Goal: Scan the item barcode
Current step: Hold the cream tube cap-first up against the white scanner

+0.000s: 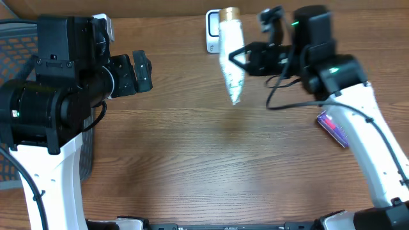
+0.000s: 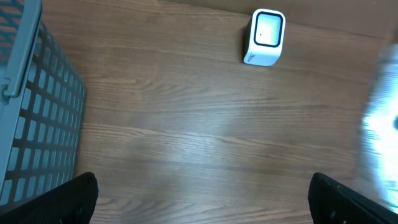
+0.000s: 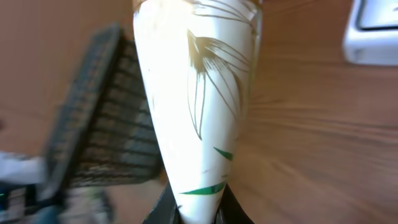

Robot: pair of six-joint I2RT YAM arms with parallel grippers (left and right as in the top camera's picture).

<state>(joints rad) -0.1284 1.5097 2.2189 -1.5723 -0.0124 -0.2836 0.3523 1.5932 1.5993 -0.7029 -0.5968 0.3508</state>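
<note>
The item is a white tube (image 1: 230, 61) with a gold cap and green and gold leaf marks. It hangs above the table at the back, tilted, and my right gripper (image 1: 239, 57) is shut on it. In the right wrist view the tube (image 3: 199, 93) fills the middle and its narrow end sits between the gripper (image 3: 198, 211) fingers. The white barcode scanner (image 1: 213, 32) stands just behind the tube, touching the cap in the overhead view; it is also seen as the scanner (image 2: 264, 37) and the scanner (image 3: 373, 28). My left gripper (image 1: 137, 73) hovers open at the left, empty (image 2: 202, 199).
A grey mesh basket (image 1: 13, 45) stands at the table's left edge, close beside my left arm, also seen as the basket (image 2: 37, 124). A purple packet (image 1: 332, 128) lies on the table under my right arm. No barcode shows on the tube's visible faces.
</note>
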